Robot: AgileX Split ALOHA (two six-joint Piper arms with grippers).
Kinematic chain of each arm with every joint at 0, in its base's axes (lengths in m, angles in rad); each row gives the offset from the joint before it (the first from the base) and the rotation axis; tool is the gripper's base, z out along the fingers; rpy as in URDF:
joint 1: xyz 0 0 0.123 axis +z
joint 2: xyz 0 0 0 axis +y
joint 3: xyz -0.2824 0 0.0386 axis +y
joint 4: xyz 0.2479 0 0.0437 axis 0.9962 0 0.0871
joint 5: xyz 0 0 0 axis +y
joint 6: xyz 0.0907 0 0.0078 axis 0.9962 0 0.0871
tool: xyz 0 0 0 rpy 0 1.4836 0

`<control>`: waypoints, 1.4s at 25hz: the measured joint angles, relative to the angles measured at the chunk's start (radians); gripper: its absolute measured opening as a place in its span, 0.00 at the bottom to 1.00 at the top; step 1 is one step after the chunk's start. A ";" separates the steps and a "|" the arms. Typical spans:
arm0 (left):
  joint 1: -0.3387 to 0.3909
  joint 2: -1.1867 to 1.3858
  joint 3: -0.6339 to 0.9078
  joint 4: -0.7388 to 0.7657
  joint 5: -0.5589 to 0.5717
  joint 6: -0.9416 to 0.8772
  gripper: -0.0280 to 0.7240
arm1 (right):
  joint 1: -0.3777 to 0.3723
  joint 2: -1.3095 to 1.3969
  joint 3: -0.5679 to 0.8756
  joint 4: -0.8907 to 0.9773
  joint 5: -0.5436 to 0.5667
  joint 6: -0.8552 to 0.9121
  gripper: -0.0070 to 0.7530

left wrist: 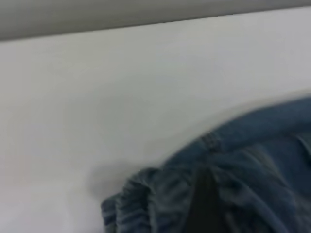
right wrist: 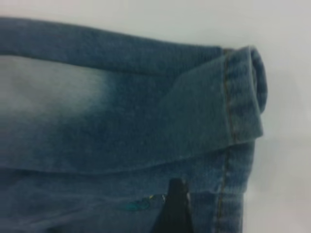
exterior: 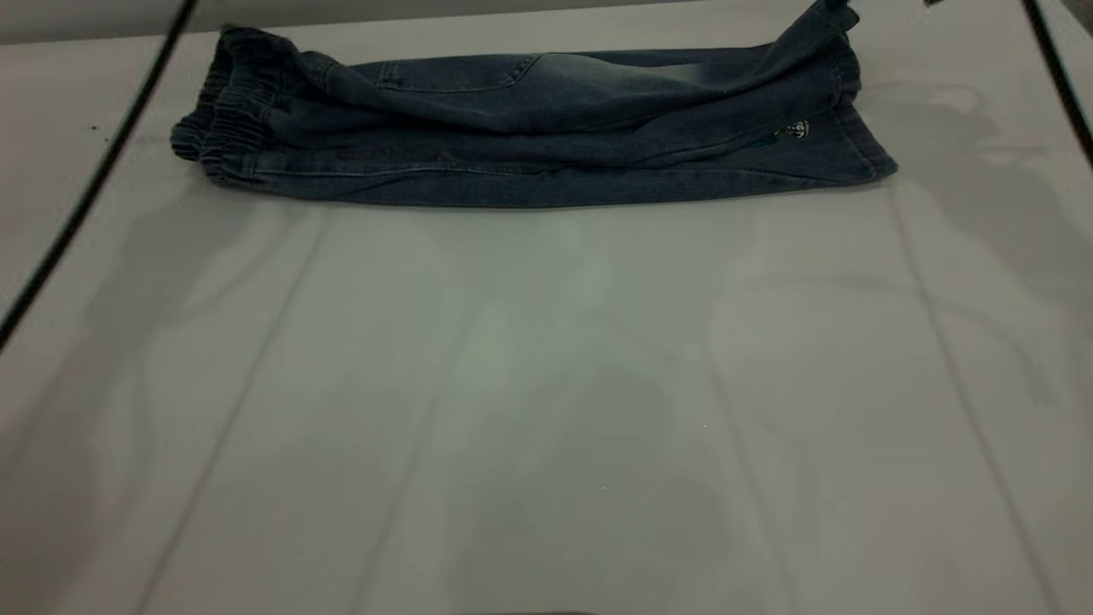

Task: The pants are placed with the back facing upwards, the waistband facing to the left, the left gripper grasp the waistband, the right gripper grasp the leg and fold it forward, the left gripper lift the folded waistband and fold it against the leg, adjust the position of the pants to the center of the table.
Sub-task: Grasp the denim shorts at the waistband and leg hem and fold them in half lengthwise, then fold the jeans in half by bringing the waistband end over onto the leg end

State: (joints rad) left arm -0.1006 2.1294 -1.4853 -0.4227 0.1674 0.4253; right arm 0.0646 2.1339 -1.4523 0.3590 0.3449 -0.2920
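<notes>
The pants (exterior: 529, 128) lie folded lengthwise along the far side of the table (exterior: 546, 384), with the elastic waistband (exterior: 224, 120) at the left. The leg (exterior: 820, 51), with its pale faded patch, rises at the right, and its hem corner runs out of the top of the exterior view. In the right wrist view the stitched hem (right wrist: 235, 97) hangs close, with a dark finger (right wrist: 174, 204) of my right gripper (right wrist: 175, 187) in front of the cloth beside it. The left wrist view shows the waistband (left wrist: 146, 199) with a dark shape (left wrist: 201, 204) against its folds. Only the tips of my right gripper show at the top edge of the exterior view.
A black cable (exterior: 94, 171) runs diagonally over the table's left side and another (exterior: 1059, 77) crosses the far right corner. A bit of teal print (right wrist: 131, 206) peeks from the lower layer. White tabletop stretches in front of the pants.
</notes>
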 joint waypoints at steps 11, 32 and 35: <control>0.144 -0.033 -0.005 0.011 0.328 0.049 0.67 | 0.223 -0.043 0.000 0.000 0.011 -0.087 0.77; 0.158 0.197 -0.008 -0.240 0.117 0.013 0.67 | 0.351 -0.042 0.000 0.078 -0.115 -0.091 0.77; 0.158 0.213 -0.008 -0.285 0.106 0.016 0.67 | 0.373 -0.031 0.000 0.080 -0.168 -0.093 0.77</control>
State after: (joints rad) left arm 0.0573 2.3422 -1.4933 -0.7077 0.2736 0.4418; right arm 0.4375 2.1024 -1.4526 0.4387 0.1764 -0.3851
